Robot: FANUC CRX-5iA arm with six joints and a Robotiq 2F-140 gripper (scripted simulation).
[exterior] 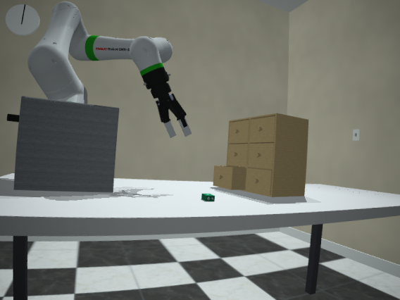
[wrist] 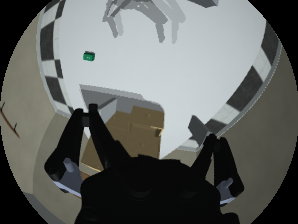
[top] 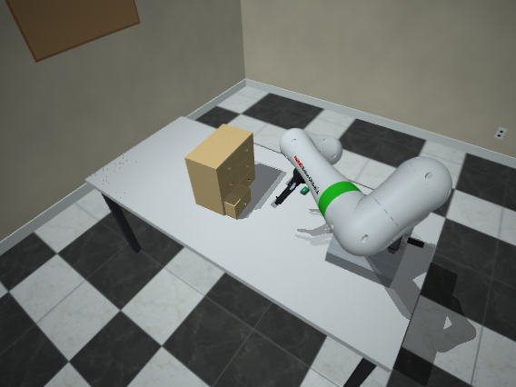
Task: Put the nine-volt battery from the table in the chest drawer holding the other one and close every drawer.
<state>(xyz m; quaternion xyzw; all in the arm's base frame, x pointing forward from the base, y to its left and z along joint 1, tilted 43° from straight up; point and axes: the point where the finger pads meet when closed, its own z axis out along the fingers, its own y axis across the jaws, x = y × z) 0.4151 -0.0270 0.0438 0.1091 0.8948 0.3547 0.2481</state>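
Observation:
The small wooden chest (exterior: pixel 267 155) stands on the white table; it also shows in the top view (top: pixel 221 170) and in the wrist view (wrist: pixel 136 125). Its bottom left drawer (exterior: pixel 229 177) (top: pixel 237 203) is pulled partly out; the other drawers sit flush. I cannot see inside any drawer. The green nine-volt battery (exterior: pixel 208 198) lies on the table in front of the chest, and it also shows in the top view (top: pixel 303 191) and in the wrist view (wrist: pixel 88 58). My gripper (exterior: pixel 179 131) hangs open and empty high above the table, left of the chest, tilted toward it.
The grey robot base block (exterior: pixel 65 144) stands on the table at the left of the exterior view. The arm's big white links (top: pixel 363 204) stretch over the table left of the chest. The table edge runs close behind the chest.

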